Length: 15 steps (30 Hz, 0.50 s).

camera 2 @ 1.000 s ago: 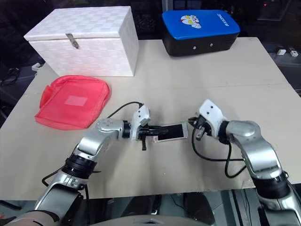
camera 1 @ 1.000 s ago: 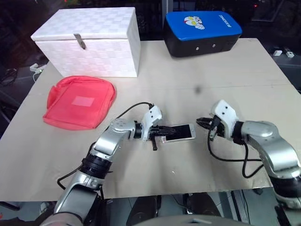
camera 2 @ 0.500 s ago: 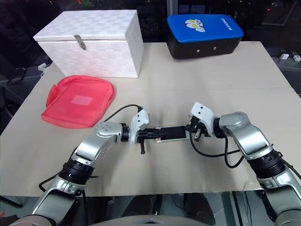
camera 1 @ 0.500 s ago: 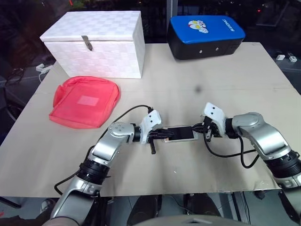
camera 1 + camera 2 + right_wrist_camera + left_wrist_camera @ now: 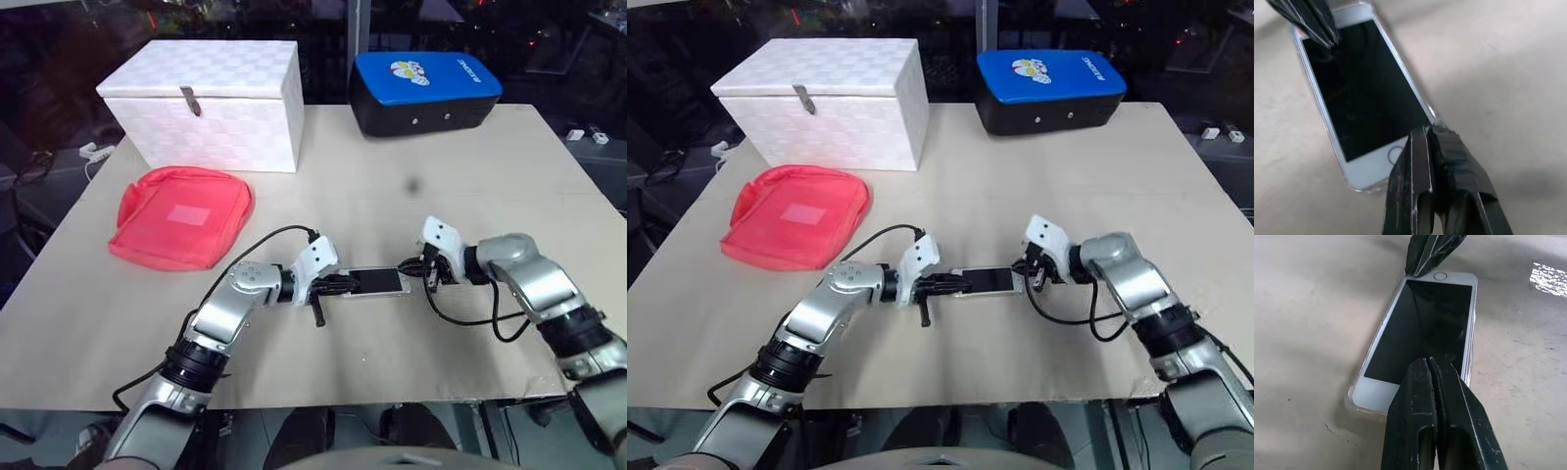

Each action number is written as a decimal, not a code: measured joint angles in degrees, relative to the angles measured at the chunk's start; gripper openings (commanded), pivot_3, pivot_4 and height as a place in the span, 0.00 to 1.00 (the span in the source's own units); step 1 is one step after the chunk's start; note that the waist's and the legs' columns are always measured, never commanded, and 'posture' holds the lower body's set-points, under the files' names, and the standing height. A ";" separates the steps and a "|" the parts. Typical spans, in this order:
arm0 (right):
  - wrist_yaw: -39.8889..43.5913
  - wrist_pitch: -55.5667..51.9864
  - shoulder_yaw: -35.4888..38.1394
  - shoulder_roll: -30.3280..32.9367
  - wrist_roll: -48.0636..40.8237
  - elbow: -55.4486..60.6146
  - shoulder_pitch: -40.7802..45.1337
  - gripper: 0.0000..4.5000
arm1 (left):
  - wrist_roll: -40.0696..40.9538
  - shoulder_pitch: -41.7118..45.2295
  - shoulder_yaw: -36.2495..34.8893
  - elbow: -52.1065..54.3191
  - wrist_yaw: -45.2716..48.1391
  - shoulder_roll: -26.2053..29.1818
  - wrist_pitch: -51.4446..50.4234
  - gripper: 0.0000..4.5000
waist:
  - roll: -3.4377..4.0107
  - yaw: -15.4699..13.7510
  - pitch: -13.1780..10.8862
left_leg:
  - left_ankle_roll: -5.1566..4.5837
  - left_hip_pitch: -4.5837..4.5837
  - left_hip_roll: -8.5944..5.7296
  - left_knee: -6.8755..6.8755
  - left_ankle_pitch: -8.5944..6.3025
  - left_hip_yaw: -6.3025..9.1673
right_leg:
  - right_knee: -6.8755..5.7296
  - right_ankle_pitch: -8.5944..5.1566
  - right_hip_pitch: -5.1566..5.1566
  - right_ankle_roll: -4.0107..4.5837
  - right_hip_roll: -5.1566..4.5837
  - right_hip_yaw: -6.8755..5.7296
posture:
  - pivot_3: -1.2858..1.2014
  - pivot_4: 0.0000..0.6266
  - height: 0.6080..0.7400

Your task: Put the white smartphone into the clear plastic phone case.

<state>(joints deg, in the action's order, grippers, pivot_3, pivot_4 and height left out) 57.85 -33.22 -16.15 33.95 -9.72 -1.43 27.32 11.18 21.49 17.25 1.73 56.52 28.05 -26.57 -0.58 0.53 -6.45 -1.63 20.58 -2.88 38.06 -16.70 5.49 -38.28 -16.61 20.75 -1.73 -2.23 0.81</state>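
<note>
White smartphone [image 5: 1422, 328] lying flat, screen up, near the front middle of the beige surface [image 5: 392, 147], seated in the clear plastic phone case [image 5: 1354, 399], whose glossy rim shows around the phone's edges. Left hand [image 5: 338, 285] with fingers pressed shut, holding nothing, tips resting over one short end of the phone; right hand [image 5: 415, 267] likewise shut and empty, tips at the opposite end by the home button. Farther back on the surface: red pouch [image 5: 181, 215], white box [image 5: 211, 103] and blue-topped case [image 5: 426, 88].
</note>
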 measured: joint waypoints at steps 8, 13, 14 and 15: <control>5.47 -6.66 7.81 6.48 -11.14 12.18 -3.10 0.00 | 0.15 0.60 0.04 0.16 0.73 0.07 0.75 0.02 | 0.60 0.06 -0.51 | 0.02 0.92 0.00 0.03 0.02 0.01 | -0.09 0.01 0.87 0.01 0.00 0.00 | 0.52 0.24 1.00; 5.27 -5.90 0.47 8.50 -6.58 11.78 -3.91 0.00 | 0.19 0.83 0.14 0.11 0.76 -0.06 0.85 0.02 | 0.60 0.06 -0.56 | 0.03 1.14 -0.01 0.17 0.03 0.00 | -0.06 0.01 1.00 0.00 -0.01 0.00 | 0.52 0.24 1.00; 5.17 -4.71 -0.34 8.53 -5.60 11.25 -3.47 0.00 | 0.20 0.77 0.07 0.07 0.76 -0.03 0.86 0.02 | 0.60 0.07 -0.56 | 0.03 1.13 -0.01 0.17 0.03 -0.01 | -0.05 0.01 0.99 0.00 -0.02 0.00 | 0.52 0.24 1.00; 4.90 -3.63 -1.73 8.56 -3.93 10.20 -2.31 0.00 | 0.18 0.85 0.03 0.03 0.73 0.02 0.83 0.02 | 0.61 0.17 -0.55 | 0.03 1.07 -0.01 0.17 0.03 -0.01 | -0.05 0.01 0.94 0.00 -0.01 0.01 | 0.52 0.24 1.00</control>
<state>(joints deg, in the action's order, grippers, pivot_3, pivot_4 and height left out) 62.75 -36.85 -17.87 42.50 -13.65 8.77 25.01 11.36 22.33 17.28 1.76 57.25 28.08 -25.74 0.03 0.70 -7.00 -1.60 21.64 -2.90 38.23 -16.67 5.47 -38.33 -16.59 21.69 -1.73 -2.24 0.82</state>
